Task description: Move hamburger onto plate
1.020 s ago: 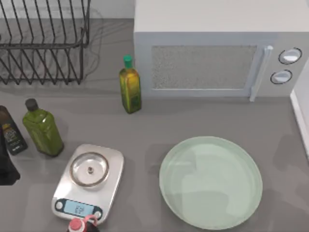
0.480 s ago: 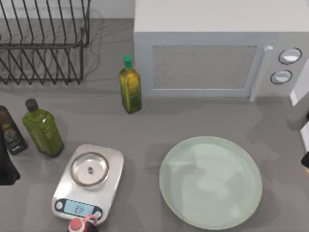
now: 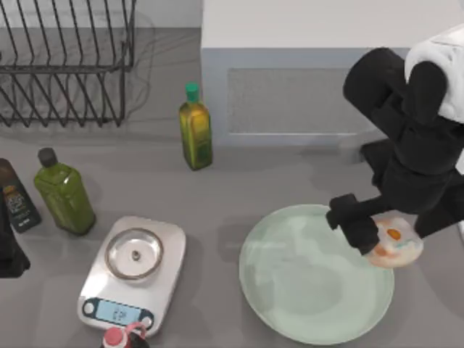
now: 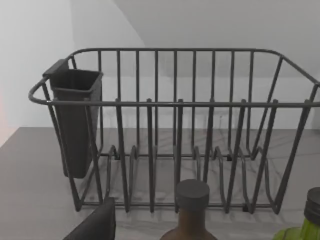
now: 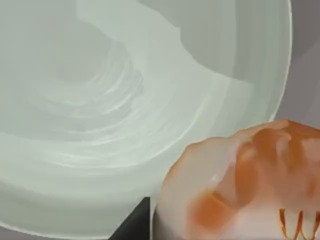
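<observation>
**Hamburger carried in over the plate's right rim**

A grey desk (image 3: 290, 181) is backed by a white microwave (image 3: 304, 80), with a wire dish rack (image 3: 65, 65) in the far left corner. The hamburger (image 3: 394, 245), a small cream piece with orange patches, is held above the right edge of the plate (image 3: 290, 290), partly over the rim and partly over the bare desk beyond it. It is pinched by the right tool (image 3: 377, 235), whose dark fingers are seen pressed against its sides. In the right wrist view the hamburger (image 5: 240, 185) sits close to the lens with the plate (image 5: 100, 100) spread out below it, so it is judged to be lifted clear and not yet set down. The grip is presumably kept firm because a release here could drop it on the rim. A shift toward the plate's middle seems needed before lowering.

A kitchen scale (image 3: 134, 268), an oil bottle (image 3: 195, 130) and a green bottle (image 3: 64, 192) are left standing well apart from the plate. The left arm is parked at the left edge, its wrist camera facing the dish rack (image 4: 175, 130); whether its tool is spread cannot be told.
</observation>
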Controlling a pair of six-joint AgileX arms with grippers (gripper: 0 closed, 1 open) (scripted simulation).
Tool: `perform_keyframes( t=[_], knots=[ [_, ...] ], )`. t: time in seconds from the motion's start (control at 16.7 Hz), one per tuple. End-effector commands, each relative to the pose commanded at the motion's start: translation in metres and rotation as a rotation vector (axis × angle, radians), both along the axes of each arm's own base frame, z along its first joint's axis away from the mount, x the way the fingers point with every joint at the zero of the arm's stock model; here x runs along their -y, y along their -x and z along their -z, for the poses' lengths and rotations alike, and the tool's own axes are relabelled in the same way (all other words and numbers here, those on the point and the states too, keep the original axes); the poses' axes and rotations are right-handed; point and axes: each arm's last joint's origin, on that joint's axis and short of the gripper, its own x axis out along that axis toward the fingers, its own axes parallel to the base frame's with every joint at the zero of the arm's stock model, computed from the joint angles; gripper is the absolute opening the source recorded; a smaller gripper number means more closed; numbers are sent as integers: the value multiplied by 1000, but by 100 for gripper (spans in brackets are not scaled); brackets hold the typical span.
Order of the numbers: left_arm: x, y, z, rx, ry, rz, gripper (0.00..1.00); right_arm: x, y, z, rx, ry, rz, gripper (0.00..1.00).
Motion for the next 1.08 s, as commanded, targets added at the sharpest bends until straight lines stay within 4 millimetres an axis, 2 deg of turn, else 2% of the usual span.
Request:
perform_keyframes(
  t=[0.24,0.42,0.84,1.08],
  knots=[
    [0,0,0,0,0,0,100,-45,3,6,32,-4,176,0],
    [0,0,0,0,0,0,100,-65,6,6,54,-18,237,0],
    [0,0,0,0,0,0,100,-66,7,7,57,-21,253,0],
    [0,0,0,0,0,0,100,-68,5,33,60,-24,254,0]
  ],
)
